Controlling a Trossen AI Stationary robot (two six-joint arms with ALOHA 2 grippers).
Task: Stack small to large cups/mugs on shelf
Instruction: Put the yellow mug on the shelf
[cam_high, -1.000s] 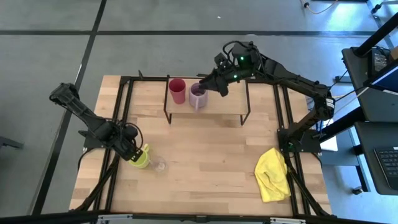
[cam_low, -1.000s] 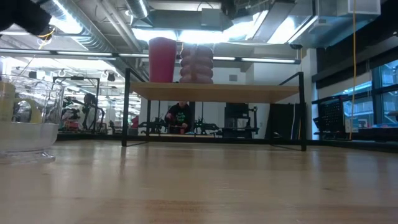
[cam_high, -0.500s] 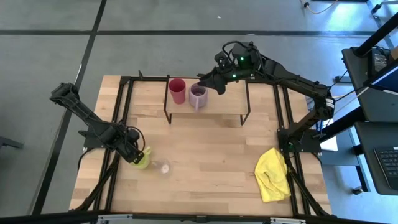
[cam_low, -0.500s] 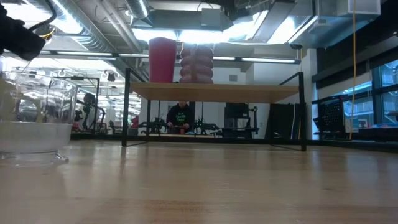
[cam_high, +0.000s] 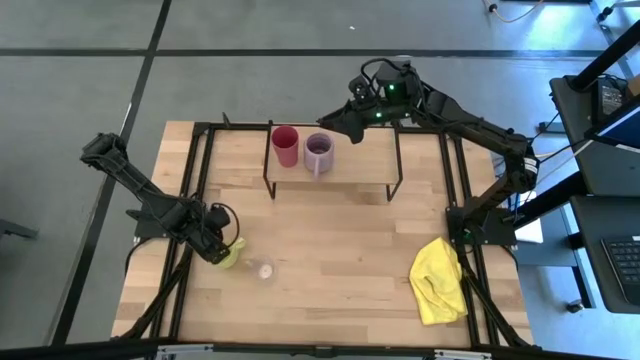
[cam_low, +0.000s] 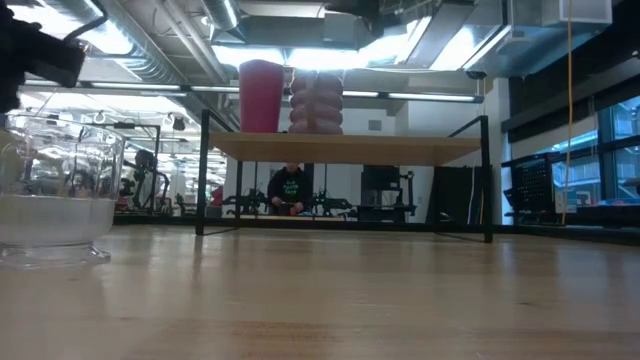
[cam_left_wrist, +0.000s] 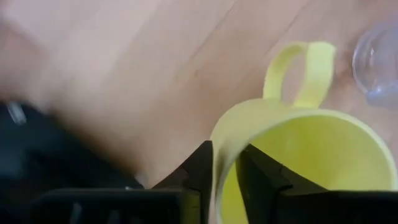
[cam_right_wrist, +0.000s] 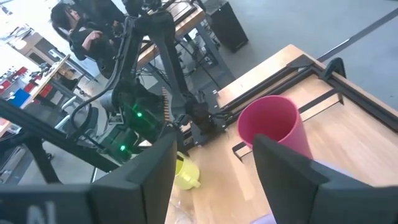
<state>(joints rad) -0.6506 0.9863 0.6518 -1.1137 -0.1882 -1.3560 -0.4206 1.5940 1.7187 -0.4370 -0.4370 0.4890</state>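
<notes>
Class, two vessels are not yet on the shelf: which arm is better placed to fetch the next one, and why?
Left. Its pincer already straddles the yellow-green mug's rim beside the clear glass. The right pincer stands open over the shelf, far from both.

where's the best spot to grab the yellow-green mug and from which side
By its rim wall, from above, one finger inside and one outside. The yellow-green mug stands upright and open-mouthed, handle toward the clear glass, so come in opposite the handle. The left gripper already straddles the rim there.
</notes>
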